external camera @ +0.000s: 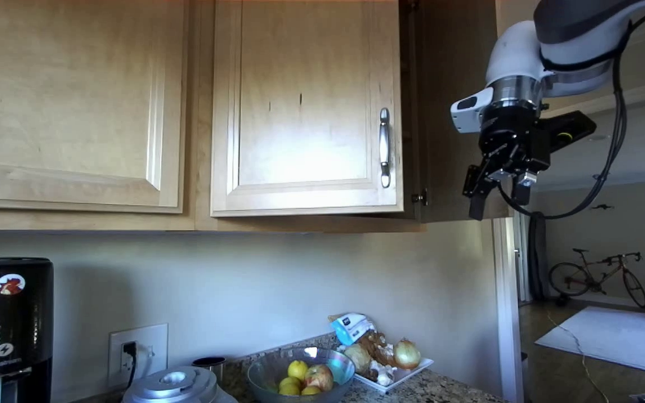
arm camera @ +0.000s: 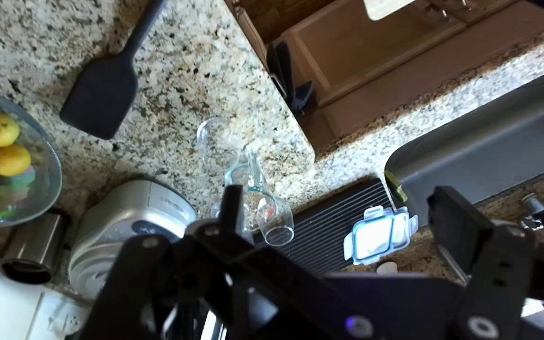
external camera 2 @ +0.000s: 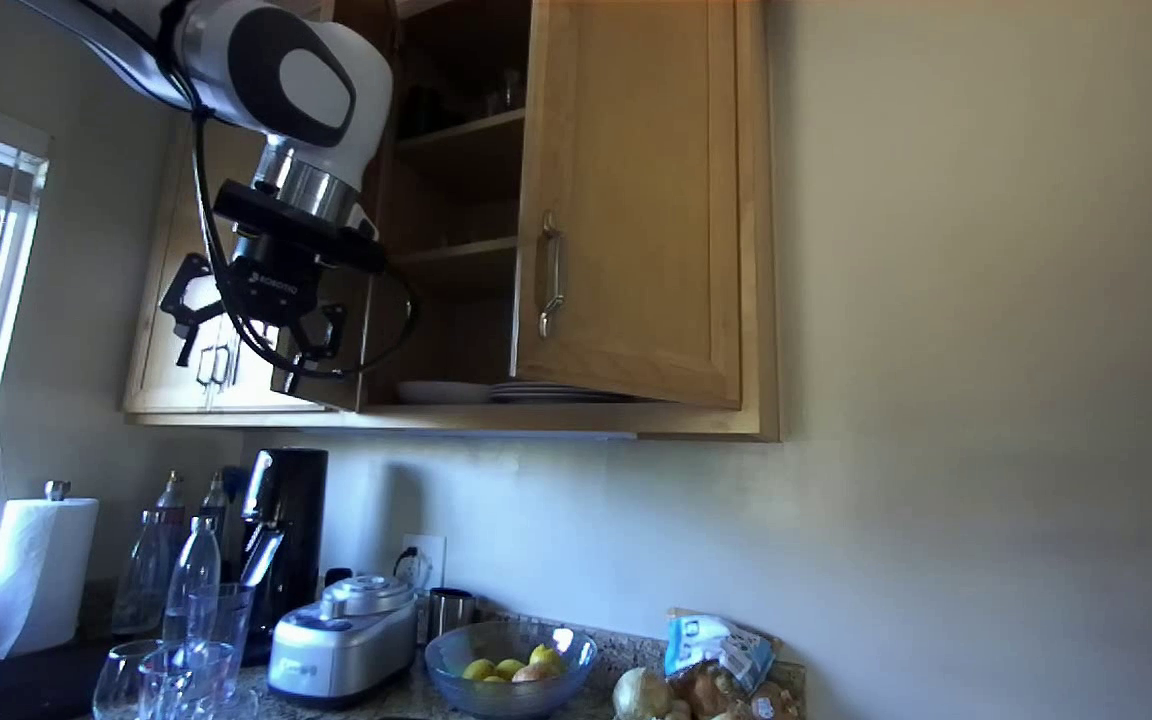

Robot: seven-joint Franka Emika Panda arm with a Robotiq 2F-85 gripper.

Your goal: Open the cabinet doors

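Both cabinet doors (external camera 2: 631, 195) stand swung out from the shelves (external camera 2: 461, 133), so opening looks largely done, perhaps with wider swing left, the gripper (external camera: 498, 202) spread and empty outside them.

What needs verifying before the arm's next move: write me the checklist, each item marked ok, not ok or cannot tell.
1. Left cabinet door open: ok, it stands out from the frame.
2. Right cabinet door open: ok, shelves show beside it.
3. Gripper open, nothing held: ok.
4. Left handle and right handle free: ok, the gripper touches neither.
5. Cable clear of the doors: cannot tell, it overlaps a door in both exterior views.
6. Shelves in full view: not ok, the doors hide part.
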